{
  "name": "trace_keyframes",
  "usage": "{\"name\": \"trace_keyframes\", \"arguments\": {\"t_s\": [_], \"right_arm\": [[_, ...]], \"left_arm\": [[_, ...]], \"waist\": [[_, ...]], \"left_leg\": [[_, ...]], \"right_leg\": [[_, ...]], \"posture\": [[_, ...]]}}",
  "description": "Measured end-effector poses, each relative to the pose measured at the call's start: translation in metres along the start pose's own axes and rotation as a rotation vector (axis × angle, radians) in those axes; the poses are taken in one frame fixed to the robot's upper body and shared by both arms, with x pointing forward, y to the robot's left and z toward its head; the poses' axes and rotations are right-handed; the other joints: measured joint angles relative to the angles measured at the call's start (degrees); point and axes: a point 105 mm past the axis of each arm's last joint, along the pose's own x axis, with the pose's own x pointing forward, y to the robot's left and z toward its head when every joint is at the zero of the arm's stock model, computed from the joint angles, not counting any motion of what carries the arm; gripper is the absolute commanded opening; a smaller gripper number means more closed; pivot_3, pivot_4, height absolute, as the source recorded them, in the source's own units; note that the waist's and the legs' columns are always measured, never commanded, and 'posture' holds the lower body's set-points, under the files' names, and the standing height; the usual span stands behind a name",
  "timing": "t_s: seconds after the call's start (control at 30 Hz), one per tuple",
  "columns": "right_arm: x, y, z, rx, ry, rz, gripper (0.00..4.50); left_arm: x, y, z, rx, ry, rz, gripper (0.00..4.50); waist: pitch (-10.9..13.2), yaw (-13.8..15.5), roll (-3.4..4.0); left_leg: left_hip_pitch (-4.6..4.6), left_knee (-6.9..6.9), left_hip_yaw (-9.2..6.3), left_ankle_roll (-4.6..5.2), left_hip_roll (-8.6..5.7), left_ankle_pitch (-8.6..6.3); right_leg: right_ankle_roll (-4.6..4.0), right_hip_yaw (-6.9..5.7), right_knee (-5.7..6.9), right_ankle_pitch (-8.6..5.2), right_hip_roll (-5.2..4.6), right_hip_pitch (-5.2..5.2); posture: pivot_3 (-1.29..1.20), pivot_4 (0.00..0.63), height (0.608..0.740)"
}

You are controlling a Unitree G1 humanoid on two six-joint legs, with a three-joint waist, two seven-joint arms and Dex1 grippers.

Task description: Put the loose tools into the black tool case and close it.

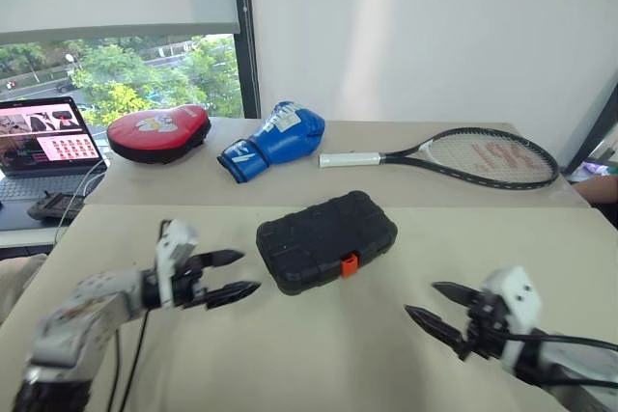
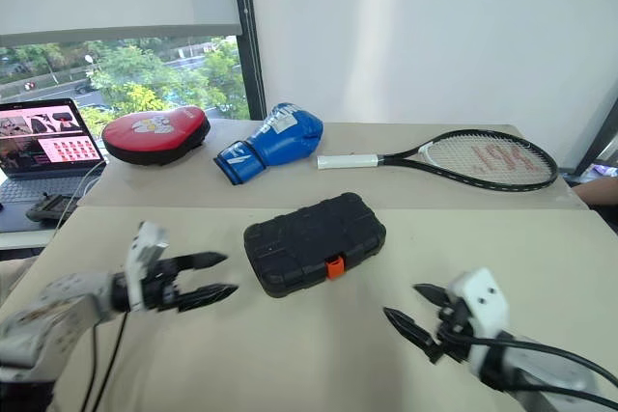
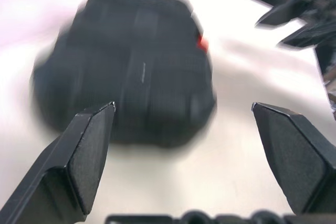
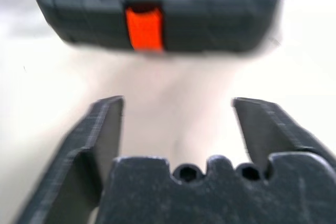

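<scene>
The case (image 1: 326,240) lies shut, latch (image 1: 350,263) down, both grippers (image 1: 230,276) (image 1: 436,312) spread and empty beside it; if that latch isn't fully caught, a nudge could pop it.

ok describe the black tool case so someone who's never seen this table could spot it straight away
Start at the beige table nearest the robot, not the far one with the tennis racket, blue boxing glove and red punch pad. Near its middle lies the black tool case, closed, flat, between the two claws. It is the one dark, rounded, textured box, with a small orange latch on its near edge.
</scene>
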Motion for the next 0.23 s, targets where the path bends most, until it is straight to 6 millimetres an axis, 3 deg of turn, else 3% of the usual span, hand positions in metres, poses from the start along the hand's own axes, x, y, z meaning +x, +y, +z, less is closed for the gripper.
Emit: {"name": "trace_keyframes", "arguments": {"t_s": [0.13, 0.23], "right_arm": [[-0.033, -0.004, -0.008, -0.008, 0.045, -0.023, 4.46], [-0.041, -0.003, -0.006, -0.032, 0.039, -0.012, 4.46]], "left_arm": [[-0.032, -0.004, -0.015, -0.025, 0.044, 0.11, 4.5], [-0.034, -0.009, -0.023, -0.037, 0.054, 0.123, 4.5]], "waist": [[0.0, 0.6, 0.09], [0.01, 0.77, 0.09]], "left_leg": [[0.24, -0.1, -0.02, 0.03, 0.05, -0.15], [0.3, -0.09, -0.01, -0.18, 0.1, -0.35]], "right_leg": [[-0.49, 0.06, 0.02, -0.35, -0.06, 0.12], [-0.38, 0.08, 0.02, -0.41, -0.05, 0.11]], "posture": [[0.0, 0.15, 0.74], [0.0, 0.15, 0.74]]}}
